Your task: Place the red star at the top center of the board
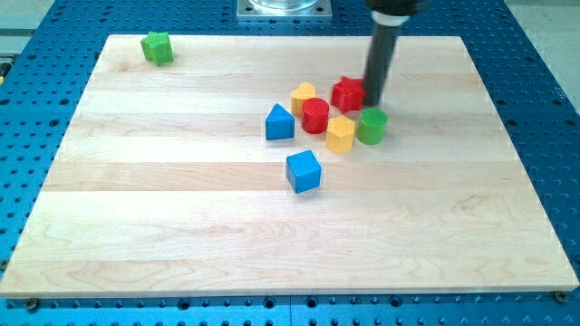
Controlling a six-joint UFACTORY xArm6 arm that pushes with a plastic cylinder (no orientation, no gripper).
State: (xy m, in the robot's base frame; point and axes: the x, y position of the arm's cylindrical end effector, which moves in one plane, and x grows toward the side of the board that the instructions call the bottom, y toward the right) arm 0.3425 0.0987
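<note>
Red star (pixel 347 93) sits a little toward the view's right of the board's middle line, in the upper half of the wooden board (pixel 181 235) but well short of its top edge. My tip (pixel 372 105) rests against the star's right side, touching it; the dark rod rises from there toward the top edge. I carry no fingers or jaws, only this rod, so nothing is grasped and the contact is a plain side touch. Just below my tip stands the green cylinder (pixel 371 126), close to it, though whether they touch cannot be told. To the star's left lies the yellow block (pixel 304 95), its exact shape unclear, and the red cylinder (pixel 315 116) sits between that block and the star, slightly lower, near both. The yellow hexagonal block (pixel 340 134) is beside the red cylinder's lower right and just left of the green cylinder. The blue triangular block (pixel 279 122) lies to the left of the red cylinder, apart from it. The blue cube (pixel 304 170) rests alone near the board's centre. The green star-like block (pixel 157 47) is far off in the top left corner.
</note>
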